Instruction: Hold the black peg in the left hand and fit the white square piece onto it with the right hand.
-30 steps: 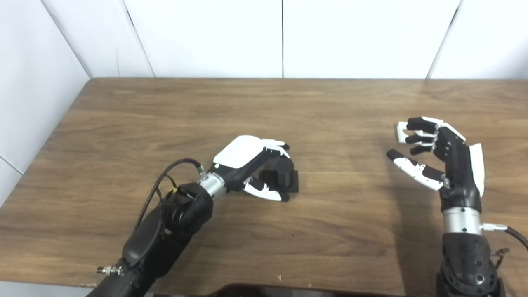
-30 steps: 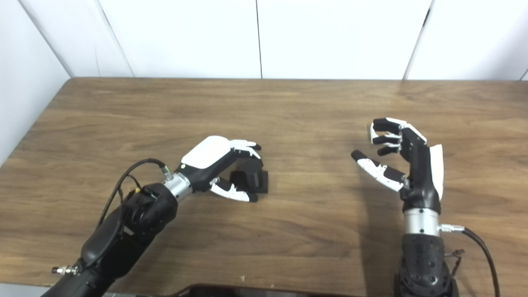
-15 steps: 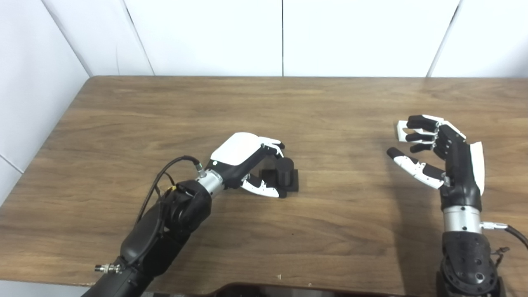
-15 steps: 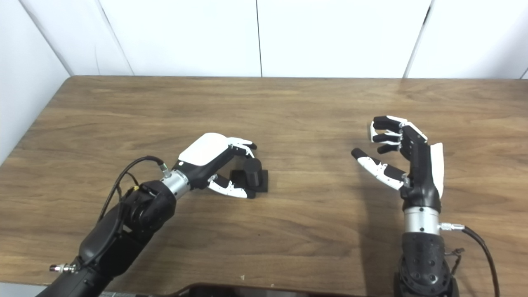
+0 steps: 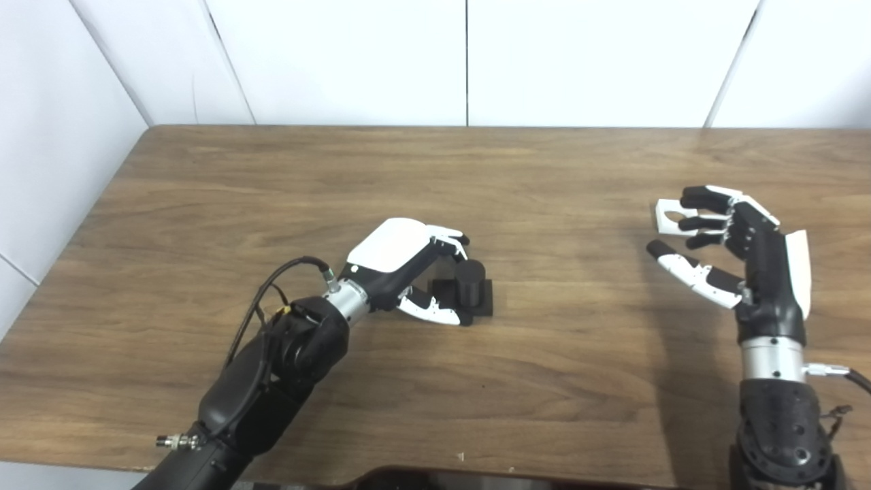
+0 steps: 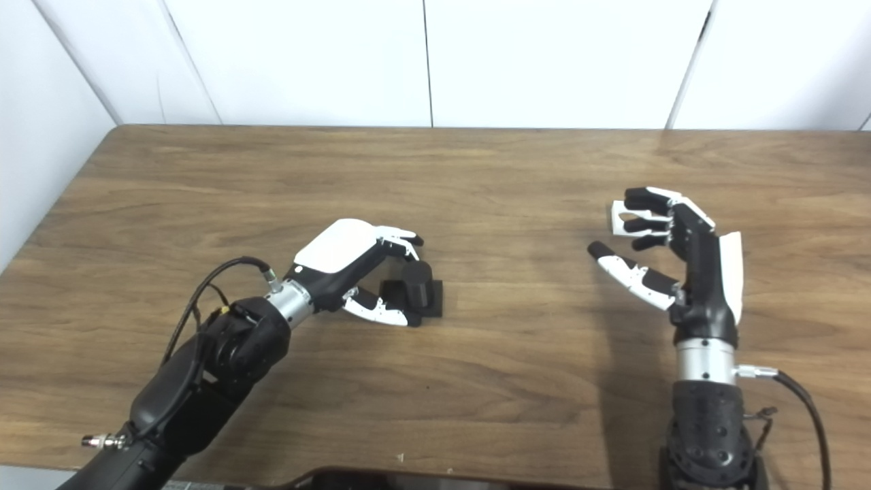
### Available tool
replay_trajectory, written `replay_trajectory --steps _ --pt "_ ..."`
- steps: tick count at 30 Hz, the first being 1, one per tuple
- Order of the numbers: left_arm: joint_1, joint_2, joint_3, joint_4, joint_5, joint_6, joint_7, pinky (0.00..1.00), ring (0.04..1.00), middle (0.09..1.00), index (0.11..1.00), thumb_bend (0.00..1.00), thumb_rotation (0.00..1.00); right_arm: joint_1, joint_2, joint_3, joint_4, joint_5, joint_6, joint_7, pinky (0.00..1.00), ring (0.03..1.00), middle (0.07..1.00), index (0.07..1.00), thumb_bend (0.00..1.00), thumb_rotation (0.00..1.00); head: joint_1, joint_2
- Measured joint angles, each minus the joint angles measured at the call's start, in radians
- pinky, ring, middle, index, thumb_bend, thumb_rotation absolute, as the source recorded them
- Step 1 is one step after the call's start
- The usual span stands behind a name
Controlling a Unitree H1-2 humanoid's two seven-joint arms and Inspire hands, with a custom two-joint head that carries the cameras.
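Observation:
The black peg (image 5: 469, 280) stands upright on its square black base at the table's middle. My left hand (image 5: 408, 262) lies against its left side, fingers curled above the base and thumb along the front edge, not closed on the peg. The white square piece (image 5: 668, 218), with a hole in it, lies flat on the table at the right. My right hand (image 5: 738, 262) is raised beside it, open, fingertips (image 6: 643, 211) hovering over the piece's right part and thumb spread toward the left. Neither hand holds anything.
The brown wooden table (image 5: 558, 367) meets white wall panels at the back and left. Cables run from both wrists. Its near edge (image 6: 476, 469) lies at the picture's bottom.
My left hand drew back a little to the left, uncovering the peg's top. My right hand shifted slightly right, showing more of the white piece. Peg and piece stayed put.

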Motion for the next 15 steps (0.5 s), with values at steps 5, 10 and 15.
replay_trajectory --steps 5,10,15 --pt "-0.001 0.000 -0.002 -0.001 0.000 0.002 -0.001 0.84 0.856 0.854 0.579 0.81 0.25 -0.053 -0.148 0.003 0.001 -0.120 0.064 0.055 0.51 0.661 0.728 0.663 0.64 0.19 -0.006 0.002" --pt "-0.001 0.000 -0.002 -0.001 0.000 0.003 -0.001 0.84 0.853 0.856 0.578 0.80 0.26 -0.099 -0.281 0.014 0.006 -0.191 0.098 0.118 0.63 0.760 0.763 0.643 0.71 0.22 -0.021 0.002" --pt "-0.001 0.000 -0.002 -0.001 0.000 0.003 -0.001 0.83 0.845 0.855 0.576 0.80 0.26 -0.141 -0.307 0.030 0.043 -0.209 0.102 0.147 0.61 0.773 0.778 0.645 0.74 0.23 -0.047 0.003"
